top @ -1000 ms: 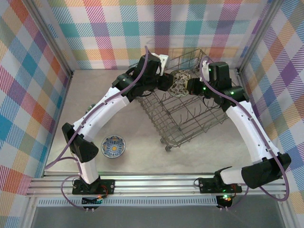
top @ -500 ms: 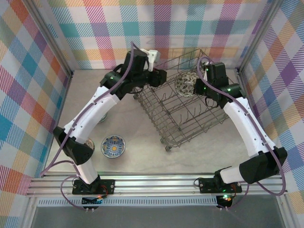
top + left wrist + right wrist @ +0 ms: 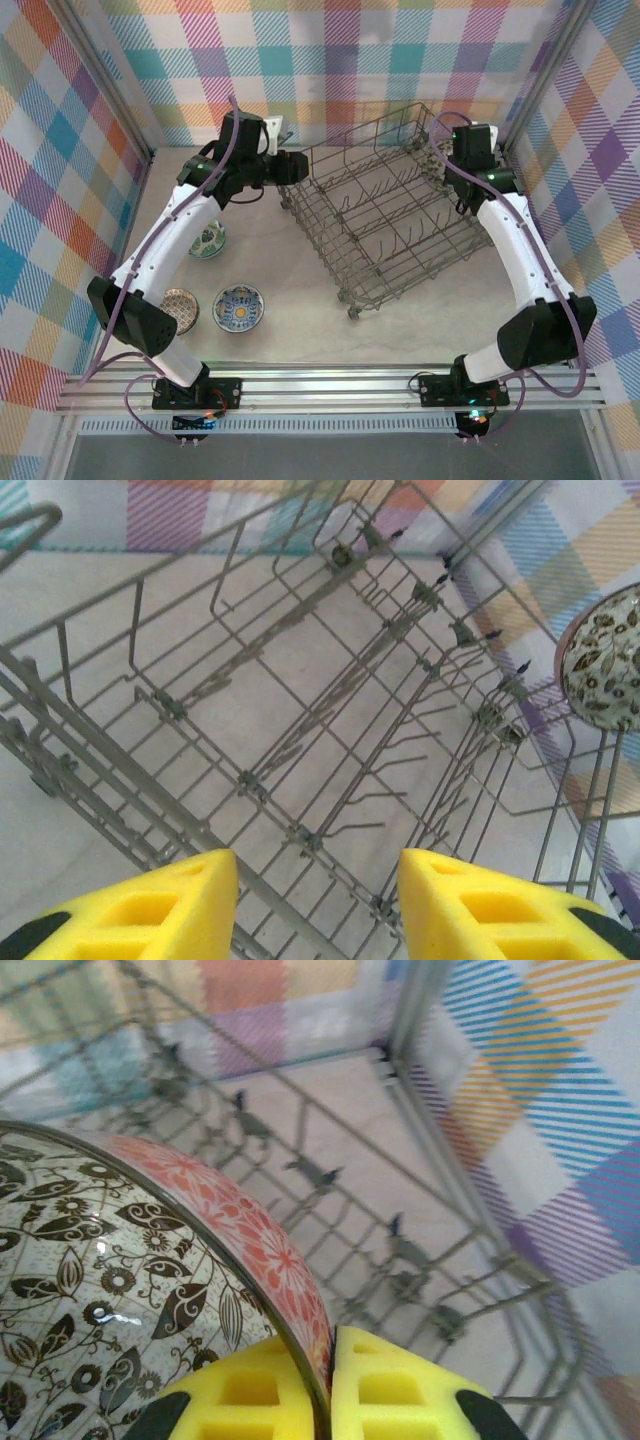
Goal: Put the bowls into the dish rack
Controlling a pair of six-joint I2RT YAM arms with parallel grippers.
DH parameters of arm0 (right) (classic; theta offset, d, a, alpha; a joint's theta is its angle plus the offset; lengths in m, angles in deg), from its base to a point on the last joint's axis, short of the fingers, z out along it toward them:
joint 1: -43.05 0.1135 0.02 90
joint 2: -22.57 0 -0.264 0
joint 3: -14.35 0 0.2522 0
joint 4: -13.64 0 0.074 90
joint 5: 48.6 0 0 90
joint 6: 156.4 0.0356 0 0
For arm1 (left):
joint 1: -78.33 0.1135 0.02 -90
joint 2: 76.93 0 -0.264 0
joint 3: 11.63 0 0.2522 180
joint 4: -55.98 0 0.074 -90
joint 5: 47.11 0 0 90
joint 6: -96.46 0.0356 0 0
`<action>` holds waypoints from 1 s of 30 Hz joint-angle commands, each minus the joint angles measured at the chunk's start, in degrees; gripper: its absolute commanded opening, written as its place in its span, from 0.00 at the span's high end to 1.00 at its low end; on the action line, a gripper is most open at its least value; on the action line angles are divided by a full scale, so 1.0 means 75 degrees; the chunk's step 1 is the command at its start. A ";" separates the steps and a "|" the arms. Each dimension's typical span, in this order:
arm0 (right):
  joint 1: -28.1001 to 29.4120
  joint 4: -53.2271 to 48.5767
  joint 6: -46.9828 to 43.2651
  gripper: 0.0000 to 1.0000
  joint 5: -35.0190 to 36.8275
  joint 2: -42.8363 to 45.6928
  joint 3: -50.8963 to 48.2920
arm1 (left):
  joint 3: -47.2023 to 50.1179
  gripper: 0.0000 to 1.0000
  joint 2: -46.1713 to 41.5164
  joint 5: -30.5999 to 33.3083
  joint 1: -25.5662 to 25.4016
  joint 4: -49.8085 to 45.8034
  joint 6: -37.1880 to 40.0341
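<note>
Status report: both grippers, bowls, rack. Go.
Left gripper open, empty, at dish rack. Right gripper shut on leaf-patterned bowl. Green bowl, tan bowl, blue bowl on table.

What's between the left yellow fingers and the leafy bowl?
The grey wires and tines of the dish rack fill the stretch from the left gripper to the leafy bowl, as the left wrist view shows.

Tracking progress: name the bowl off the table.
The leaf-patterned bowl with a red-orange outside, pinched in the right fingers; the green bowl, tan bowl and blue bowl sit on the table.
</note>
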 commanded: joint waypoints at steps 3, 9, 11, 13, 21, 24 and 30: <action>-0.0082 0.0590 -0.1063 0.98 0.1957 -0.0739 0.0418 | 0.0397 0.54 -0.0368 -0.0394 0.0316 0.0282 -0.0143; -0.0118 0.1495 -0.2039 1.00 0.2688 -0.1174 0.0276 | 0.0653 0.54 -0.0417 -0.0519 0.0562 0.0386 -0.0190; -0.0129 0.1750 -0.2298 1.00 0.2880 -0.1330 0.0213 | 0.0711 0.54 -0.0429 -0.0542 0.0630 0.0402 -0.0195; -0.0158 0.1948 -0.2751 1.00 0.2990 -0.1457 0.0147 | 0.0765 0.54 -0.0440 -0.0565 0.0684 0.0414 -0.0206; -0.0270 0.2798 -0.3744 1.00 0.3314 -0.1793 -0.0238 | 0.0888 0.54 -0.0405 -0.0676 0.0918 0.0428 -0.0216; -0.0270 0.3104 -0.4082 1.00 0.3406 -0.1897 -0.0327 | 0.0873 0.54 -0.0370 -0.0715 0.0942 0.0449 -0.0226; -0.0305 0.4006 -0.4906 1.00 0.3578 -0.1905 -0.0701 | 0.0853 0.54 -0.0300 -0.0729 0.0977 0.0431 -0.0224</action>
